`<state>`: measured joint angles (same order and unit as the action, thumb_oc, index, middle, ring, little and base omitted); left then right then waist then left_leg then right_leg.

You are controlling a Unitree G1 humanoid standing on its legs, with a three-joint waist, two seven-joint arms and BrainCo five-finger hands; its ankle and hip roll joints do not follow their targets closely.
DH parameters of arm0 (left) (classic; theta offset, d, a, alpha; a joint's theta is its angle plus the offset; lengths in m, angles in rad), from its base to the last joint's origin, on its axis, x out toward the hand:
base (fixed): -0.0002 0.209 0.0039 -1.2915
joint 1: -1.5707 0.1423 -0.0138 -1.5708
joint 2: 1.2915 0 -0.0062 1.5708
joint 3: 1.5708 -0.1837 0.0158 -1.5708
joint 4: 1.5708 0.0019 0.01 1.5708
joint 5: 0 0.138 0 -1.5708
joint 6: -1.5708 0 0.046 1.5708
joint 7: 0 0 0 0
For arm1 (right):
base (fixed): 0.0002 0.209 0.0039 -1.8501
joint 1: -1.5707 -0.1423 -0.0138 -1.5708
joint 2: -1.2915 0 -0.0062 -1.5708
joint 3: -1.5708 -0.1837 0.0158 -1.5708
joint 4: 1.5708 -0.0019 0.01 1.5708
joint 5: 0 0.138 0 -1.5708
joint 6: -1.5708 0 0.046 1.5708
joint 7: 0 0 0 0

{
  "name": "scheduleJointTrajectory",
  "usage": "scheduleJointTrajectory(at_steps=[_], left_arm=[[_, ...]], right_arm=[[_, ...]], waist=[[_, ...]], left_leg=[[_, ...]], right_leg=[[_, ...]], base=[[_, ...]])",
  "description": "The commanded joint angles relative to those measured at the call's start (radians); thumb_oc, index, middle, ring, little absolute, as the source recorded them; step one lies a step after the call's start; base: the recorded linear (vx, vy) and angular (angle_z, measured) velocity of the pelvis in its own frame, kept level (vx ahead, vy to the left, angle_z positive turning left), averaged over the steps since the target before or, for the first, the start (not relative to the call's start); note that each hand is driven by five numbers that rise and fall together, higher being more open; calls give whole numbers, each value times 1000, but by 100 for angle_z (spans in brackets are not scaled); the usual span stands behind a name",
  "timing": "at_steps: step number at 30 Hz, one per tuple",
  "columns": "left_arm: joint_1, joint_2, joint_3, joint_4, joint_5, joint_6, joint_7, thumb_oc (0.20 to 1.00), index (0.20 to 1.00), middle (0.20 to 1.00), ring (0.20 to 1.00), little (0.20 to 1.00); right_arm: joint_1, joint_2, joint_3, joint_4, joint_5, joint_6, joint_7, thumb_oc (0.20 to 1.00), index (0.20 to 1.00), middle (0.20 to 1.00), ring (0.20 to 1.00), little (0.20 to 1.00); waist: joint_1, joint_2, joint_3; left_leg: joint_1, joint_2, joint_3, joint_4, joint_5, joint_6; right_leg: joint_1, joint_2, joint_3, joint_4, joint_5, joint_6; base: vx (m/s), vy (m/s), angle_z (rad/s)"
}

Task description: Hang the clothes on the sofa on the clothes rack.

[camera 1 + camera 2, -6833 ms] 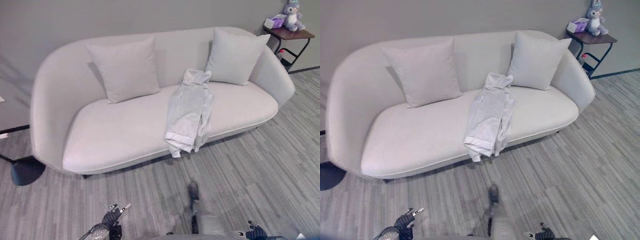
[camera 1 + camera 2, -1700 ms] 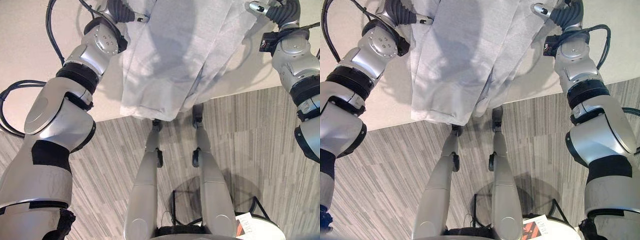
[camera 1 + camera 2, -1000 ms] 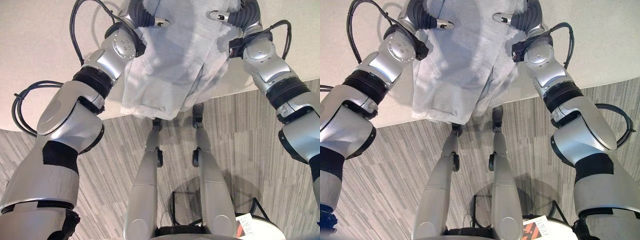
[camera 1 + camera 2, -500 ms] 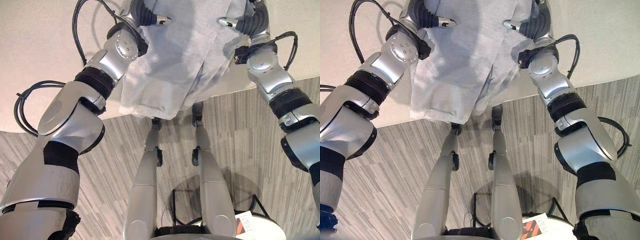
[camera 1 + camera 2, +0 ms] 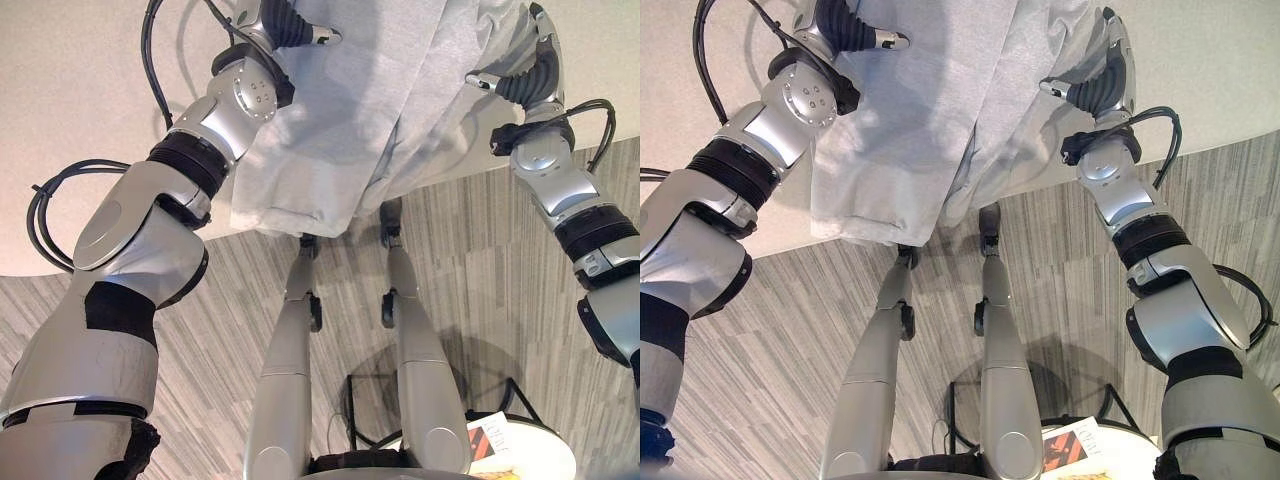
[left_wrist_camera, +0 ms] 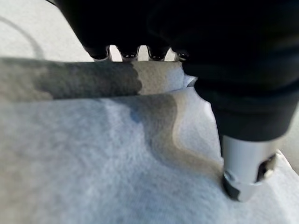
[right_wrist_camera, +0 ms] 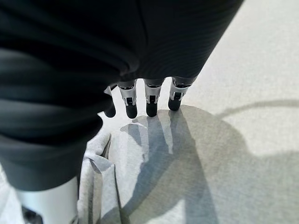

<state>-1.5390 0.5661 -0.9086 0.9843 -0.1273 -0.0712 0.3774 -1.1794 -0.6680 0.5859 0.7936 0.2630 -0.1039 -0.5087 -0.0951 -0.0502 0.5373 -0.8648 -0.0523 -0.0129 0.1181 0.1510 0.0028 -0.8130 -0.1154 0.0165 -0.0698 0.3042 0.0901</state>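
left hand: 11 o'clock, thumb pressing the pale garment, fingers' grip cannot be told | right hand: 1 o'clock, fingers straight, tips near garment edge | garment: draped over sofa front

The garment lies on the sofa, its lower end hanging over the front edge.

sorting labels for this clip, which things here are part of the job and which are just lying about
Job:
garment, draped over the sofa's front edge
sofa
left hand, thumb on the garment
right hand, straight fingers above the garment

Lying about:
round table with a booklet
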Motion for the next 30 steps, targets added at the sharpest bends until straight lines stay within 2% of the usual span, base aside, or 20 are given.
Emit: scheduleJointTrajectory(at_steps=[1, 8, 16, 21, 25, 30], left_arm=[[-47, -18, 3, 70, 20, -16, -29, 1000, 1000, 1000, 1000, 1000], [-66, -6, -3, 69, -17, -13, -29, 1000, 1000, 1000, 1000, 1000], [-82, -20, -18, 72, -49, -10, -41, 1000, 1000, 1000, 1000, 1000], [-83, -17, -19, 61, -53, -12, -43, 1000, 1000, 1000, 1000, 1000], [-81, -28, -12, 56, -46, -17, -37, 1000, 1000, 1000, 1000, 1000], [-81, -42, -12, 66, -48, -21, -38, 1000, 1000, 1000, 1000, 1000]], right_arm=[[-34, 32, 31, 32, 101, -47, 44, 1000, 1000, 1000, 1000, 1000], [-90, 63, 21, 22, 280, -95, 53, 1000, 1000, 1000, 1000, 1000], [-192, 96, 84, 57, 360, -88, 72, 1000, 1000, 1000, 1000, 1000], [-236, 97, 109, 43, 322, -80, 62, 1000, 1000, 1000, 1000, 1000], [-276, 75, 143, 11, 237, -75, 50, 1000, 1000, 1000, 1000, 1000], [-313, 79, 157, 21, 238, -78, 49, 1000, 1000, 1000, 1000, 1000]], waist=[[6, 11, -17], [19, 17, -17], [37, 18, -17], [46, 17, -17], [51, 14, -17], [58, 10, -17]], left_leg=[[44, 12, -47, -9, -78, -45], [46, 8, -44, -10, -78, -46], [38, 5, -50, -2, -78, -49], [39, 6, -54, -2, -77, -50], [40, 6, -61, -1, -77, -50], [40, 7, -63, -1, -76, -51]], right_leg=[[119, -65, 34, -14, -80, 116], [122, -67, 25, -13, -80, 117], [123, -69, 17, -13, -80, 117], [127, -70, 14, -12, -81, 117], [136, -70, 9, -10, -86, 118], [141, -71, 5, -9, -87, 120]], base=[[0, 0, 0], [0, 0, 0], [0, 0, 0], [0, 0, 0], [0, 0, 0], [0, -1, 1]])
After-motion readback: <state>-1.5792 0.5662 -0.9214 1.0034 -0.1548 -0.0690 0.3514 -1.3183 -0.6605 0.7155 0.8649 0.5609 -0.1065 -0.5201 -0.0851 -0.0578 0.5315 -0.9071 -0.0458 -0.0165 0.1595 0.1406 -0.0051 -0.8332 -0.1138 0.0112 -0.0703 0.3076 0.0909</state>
